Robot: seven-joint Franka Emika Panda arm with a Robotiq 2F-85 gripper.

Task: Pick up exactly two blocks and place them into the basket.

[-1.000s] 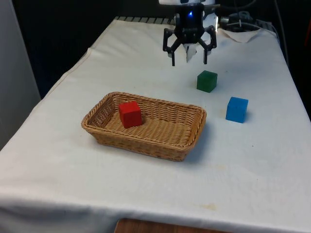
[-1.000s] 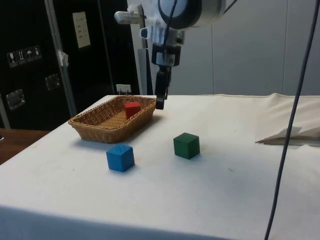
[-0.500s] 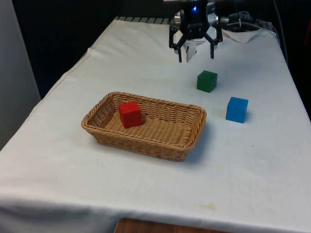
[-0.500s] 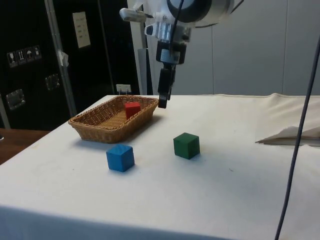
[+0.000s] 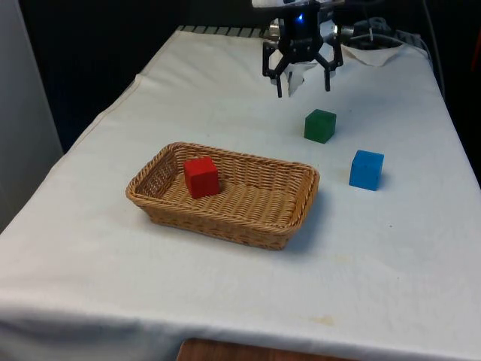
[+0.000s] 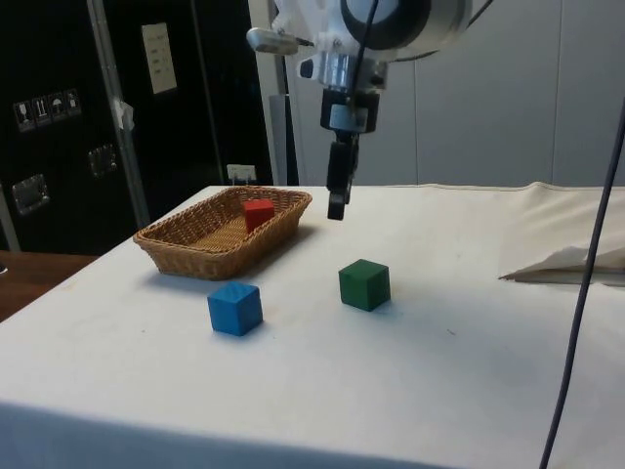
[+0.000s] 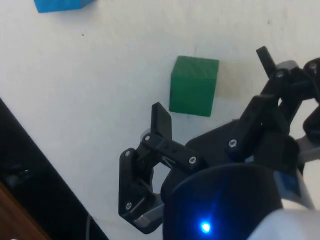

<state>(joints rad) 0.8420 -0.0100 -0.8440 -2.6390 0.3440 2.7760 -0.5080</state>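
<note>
A small green cube-shaped block (image 5: 320, 125) sits on the white tablecloth (image 5: 225, 90), between the robot's end of the table and a small blue cube-shaped block (image 5: 366, 169) that lies nearer the camera in the front view. To the front view's left of both rests a shallow woven wicker basket (image 5: 293, 214) with a small red cube-shaped block (image 5: 201, 177) already inside it, so one more block appears to be needed. The black two-finger gripper (image 5: 303, 83) hangs in the air with its fingers spread apart and holding nothing. It hovers above the cloth, a little nearer the front camera than the green block, and slightly to the front view's left of it. The side view places the gripper (image 6: 336, 206) clearly higher than the green block (image 6: 364, 284) and not touching it. In the wrist view the green block (image 7: 193, 86) lies just past the fingertips, near but not between them. The block looks rigid, light and smooth-sided with flat faces, so it should suit a grasp across two opposite vertical sides near the middle, with the fingers squared to those faces.
</note>
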